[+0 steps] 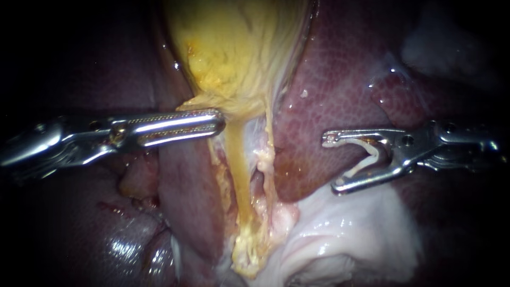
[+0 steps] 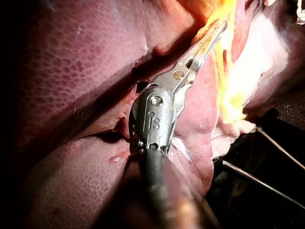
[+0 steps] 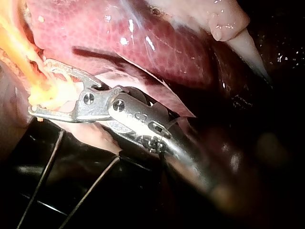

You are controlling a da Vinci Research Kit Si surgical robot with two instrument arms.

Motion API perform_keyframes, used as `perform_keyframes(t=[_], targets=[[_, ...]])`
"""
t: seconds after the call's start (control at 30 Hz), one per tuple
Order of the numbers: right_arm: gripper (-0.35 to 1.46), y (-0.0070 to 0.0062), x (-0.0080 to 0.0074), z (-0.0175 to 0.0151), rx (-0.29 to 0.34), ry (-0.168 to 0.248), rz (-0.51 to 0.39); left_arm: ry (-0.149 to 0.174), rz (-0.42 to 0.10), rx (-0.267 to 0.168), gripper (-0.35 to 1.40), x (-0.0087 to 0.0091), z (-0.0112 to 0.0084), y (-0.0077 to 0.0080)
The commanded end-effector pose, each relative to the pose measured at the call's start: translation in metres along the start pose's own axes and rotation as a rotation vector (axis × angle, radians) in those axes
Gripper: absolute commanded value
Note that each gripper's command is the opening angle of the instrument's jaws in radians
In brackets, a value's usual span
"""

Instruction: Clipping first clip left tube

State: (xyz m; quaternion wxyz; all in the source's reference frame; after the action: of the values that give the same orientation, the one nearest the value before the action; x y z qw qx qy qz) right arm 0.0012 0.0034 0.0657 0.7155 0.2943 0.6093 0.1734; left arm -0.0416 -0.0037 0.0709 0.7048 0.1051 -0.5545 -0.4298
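Liver (image 1: 329, 79) filled the field, with the gallbladder (image 1: 234, 48) at 12 o'clock. The left instrument (image 1: 219, 123) came in from 9 o'clock, its jaws pinching the gallbladder's lower edge, apparently to keep the tubes taut and exposed. The right instrument (image 1: 332, 163) waited at 3 o'clock. The left tube (image 1: 240, 180), yellow, ran from centre toward 6 o'clock, bare. A white clip (image 1: 366, 158) sat loaded between the right jaws, which were spread wide and well apart from the tube.
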Motion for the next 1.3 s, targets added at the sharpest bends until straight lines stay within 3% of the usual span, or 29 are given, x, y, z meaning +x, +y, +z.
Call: perform_keyframes(t=[0.03,0.43,0.47,0.57,0.73,0.97,1.3], targets=[[0.60,0.0000,0.0000,0.0000,0.000,0.000,0.000,-0.001,0.000,0.000,-0.35,0.0000,0.0000,0.0000],[0.60,0.0000,0.0000,0.0000,0.000,0.000,0.000,0.000,0.000,-0.001,-0.35,-0.0002,-0.0011,-0.0008],[0.60,0.0000,-0.0001,0.0000,0.000,0.000,0.000,0.000,0.000,-0.001,-0.11,-0.0003,-0.0014,-0.0010],[0.60,0.0000,-0.0001,-0.0001,0.000,-0.001,0.000,0.001,0.000,0.006,0.22,-0.0003,-0.0024,-0.0013],[0.60,0.0000,-0.0001,-0.0001,0.000,-0.001,0.000,0.004,0.001,0.017,0.49,-0.0004,-0.0048,-0.0016],[0.60,0.0000,-0.0002,-0.0001,0.000,-0.001,-0.001,0.008,-0.003,0.029,0.54,-0.0013,-0.0068,-0.0014],[0.60,0.0000,-0.0002,-0.0001,0.000,-0.001,-0.001,-0.009,-0.004,0.018,0.51,-0.0028,-0.0055,-0.0005]])
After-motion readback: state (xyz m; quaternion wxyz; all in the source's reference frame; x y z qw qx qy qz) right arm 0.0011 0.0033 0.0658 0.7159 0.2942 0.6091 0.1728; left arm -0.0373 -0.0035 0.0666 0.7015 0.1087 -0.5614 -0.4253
